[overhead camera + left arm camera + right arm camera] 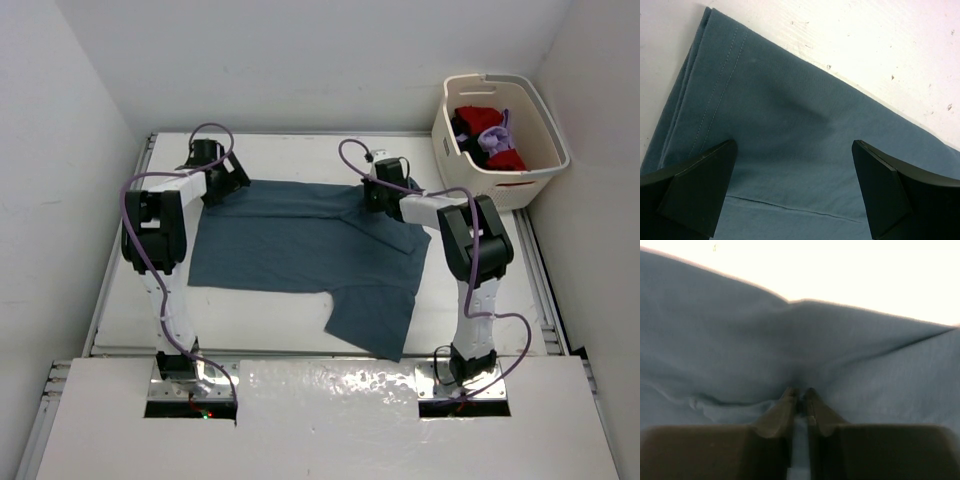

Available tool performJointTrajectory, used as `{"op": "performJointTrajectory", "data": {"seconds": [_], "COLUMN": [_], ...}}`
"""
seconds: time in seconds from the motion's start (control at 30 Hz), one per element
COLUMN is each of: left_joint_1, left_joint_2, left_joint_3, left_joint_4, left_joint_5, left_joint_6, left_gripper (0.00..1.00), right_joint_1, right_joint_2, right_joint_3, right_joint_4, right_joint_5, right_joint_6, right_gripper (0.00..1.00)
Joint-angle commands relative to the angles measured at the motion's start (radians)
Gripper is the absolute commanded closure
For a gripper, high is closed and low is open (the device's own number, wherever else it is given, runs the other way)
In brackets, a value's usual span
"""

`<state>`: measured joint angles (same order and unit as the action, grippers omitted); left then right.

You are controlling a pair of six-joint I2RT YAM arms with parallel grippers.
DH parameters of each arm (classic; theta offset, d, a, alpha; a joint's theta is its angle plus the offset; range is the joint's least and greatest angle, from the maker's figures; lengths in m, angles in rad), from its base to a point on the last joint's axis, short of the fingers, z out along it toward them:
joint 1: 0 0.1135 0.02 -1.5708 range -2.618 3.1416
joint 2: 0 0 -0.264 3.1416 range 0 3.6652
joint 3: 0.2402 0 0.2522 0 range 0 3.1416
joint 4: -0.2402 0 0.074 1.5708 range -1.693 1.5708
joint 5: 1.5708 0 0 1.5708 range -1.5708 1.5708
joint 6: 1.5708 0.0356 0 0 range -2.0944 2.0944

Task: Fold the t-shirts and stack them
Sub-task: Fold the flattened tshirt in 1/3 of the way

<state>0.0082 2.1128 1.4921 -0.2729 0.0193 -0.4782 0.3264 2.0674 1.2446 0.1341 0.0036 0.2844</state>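
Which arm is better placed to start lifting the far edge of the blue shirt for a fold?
Right, most likely. The right gripper is pinched on the teal t-shirt at its far edge, cloth puckering at its tips. The left gripper hangs open over the far left corner, holding nothing.

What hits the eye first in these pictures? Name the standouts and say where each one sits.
A teal-blue t-shirt lies spread across the middle of the table. The right gripper is pinched shut on a pucker of its far edge, while the left gripper hangs wide open over its far left corner. A cream basket in the far right corner holds red, purple and black cloth.
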Motion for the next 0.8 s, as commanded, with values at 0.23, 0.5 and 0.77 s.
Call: {"op": "performJointTrajectory", "data": {"seconds": [0.23, 0.5, 0.77], "left_joint_1": [0.007, 0.009, 0.009], "left_joint_2": [-0.002, -0.005, -0.007], "left_joint_3": [0.028, 0.03, 0.045], "left_joint_4": [0.017, 0.014, -0.002], "left_joint_5": [-0.013, -0.015, -0.015], "left_joint_6": [0.006, 0.013, 0.032], "left_gripper": [0.0, 0.0, 0.0], "right_joint_1": [0.06, 0.175, 0.325], "right_joint_2": [-0.161, -0.297, -0.403], "right_joint_3": [-0.112, -0.298, -0.461], "right_joint_4": [0.041, 0.068, 0.108], "right_joint_5": [0.105, 0.21, 0.412], "right_joint_6": [0.032, 0.174, 0.371], "right_gripper": [1.0, 1.0, 0.49]}}
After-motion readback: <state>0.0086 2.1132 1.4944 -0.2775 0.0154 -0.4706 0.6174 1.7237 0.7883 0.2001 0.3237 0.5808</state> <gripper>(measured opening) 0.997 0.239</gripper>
